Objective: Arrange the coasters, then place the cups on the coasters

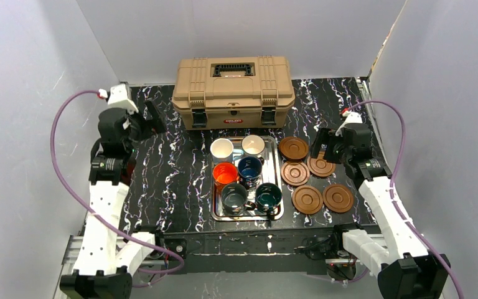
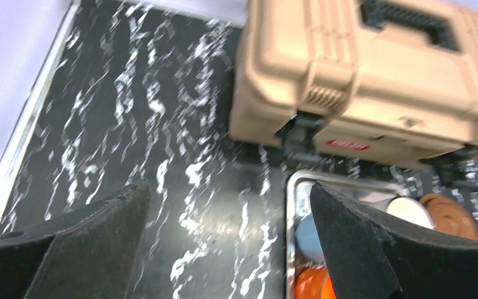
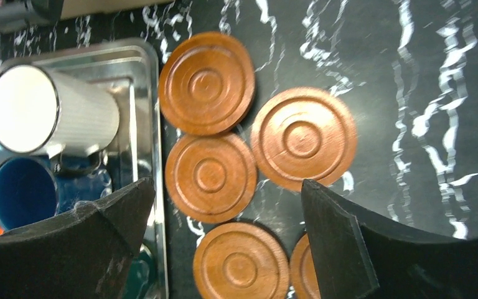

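In the right wrist view one coaster (image 3: pixel 299 274) is mostly hidden behind a finger, and the cups (image 3: pixel 50 112) are cut off at the left edge. The left wrist view is blurred. Five coasters (image 1: pixel 307 199) lie clustered just right of the tray (image 1: pixel 277 180), which holds all six cups. The right claw (image 3: pixel 224 193) hangs released over the middle coaster (image 3: pixel 210 177). The left claw (image 2: pixel 228 190) gapes above the table (image 2: pixel 131 124), near the toolbox (image 2: pixel 361 81).

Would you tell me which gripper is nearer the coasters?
Right. The right gripper hovers open above the coasters; the left gripper is across the tray, near the toolbox.
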Robot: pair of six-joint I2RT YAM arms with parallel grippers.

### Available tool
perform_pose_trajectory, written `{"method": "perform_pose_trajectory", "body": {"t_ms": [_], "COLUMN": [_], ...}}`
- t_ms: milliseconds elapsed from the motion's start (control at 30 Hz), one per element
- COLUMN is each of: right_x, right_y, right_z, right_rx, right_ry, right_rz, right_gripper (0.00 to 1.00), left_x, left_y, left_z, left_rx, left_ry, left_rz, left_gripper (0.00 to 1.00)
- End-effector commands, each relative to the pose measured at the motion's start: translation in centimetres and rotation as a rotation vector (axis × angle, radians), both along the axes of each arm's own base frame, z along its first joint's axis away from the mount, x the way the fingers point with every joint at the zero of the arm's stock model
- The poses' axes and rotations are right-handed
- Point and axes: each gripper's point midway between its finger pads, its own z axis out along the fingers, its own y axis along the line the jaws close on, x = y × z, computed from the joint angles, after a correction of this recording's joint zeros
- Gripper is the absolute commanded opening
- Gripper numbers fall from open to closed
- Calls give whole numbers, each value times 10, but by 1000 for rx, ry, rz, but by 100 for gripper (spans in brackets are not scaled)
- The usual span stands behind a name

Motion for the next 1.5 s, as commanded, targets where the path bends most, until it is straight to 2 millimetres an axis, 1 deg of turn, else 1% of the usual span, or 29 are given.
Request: {"method": "perform_pose_trajectory", "body": {"t_ms": [0,33,100,133,200,300,367,500,600,700,900,1067,1367,1467], "right_x": [-11,-12,-13,-14,-16,-14,-7,10,23,34,48,54,57,59], "right_y": [36,42,52,55,59,62,64,59,56,53,46,43,41,40], "right_z": [-20,-24,-31,-36,-51,-67,-70,-80,-87,-94,-104,-117,-135,-140], "right_rx": [189,235,325,363,423,500,539,544,544,551,566,588,627,637], "right_ry": [87,90,98,104,124,142,124,110,104,98,79,93,111,116], "right_rz": [81,84,70,57,21,-39,-61,-125,-158,-192,-255,-299,-359,-377], "right_gripper": [95,95,94,93,91,88,85,77,72,65,59,53,51,48], "left_x": [30,34,37,35,29,26,25,25,26,26,27,28,29,29], "left_y": [-28,-30,-30,-29,-25,-27,-24,-24,-20,-20,-26,-30,-30,-30], "left_z": [33,29,10,0,-6,-6,-6,-8,-9,-10,-12,-15,-17,-17], "left_rx": [-49,-45,-23,-17,-2,39,52,71,96,107,98,91,90,91], "left_ry": [-94,-99,-105,-94,-73,-96,-98,-91,-87,-85,-78,-70,-65,-65], "left_rz": [-155,-164,-180,-176,-148,-163,-153,-159,-139,-140,-162,-176,-178,-179], "left_gripper": [98,98,98,98,98,98,98,98,98,98,98,98,98,98]}}
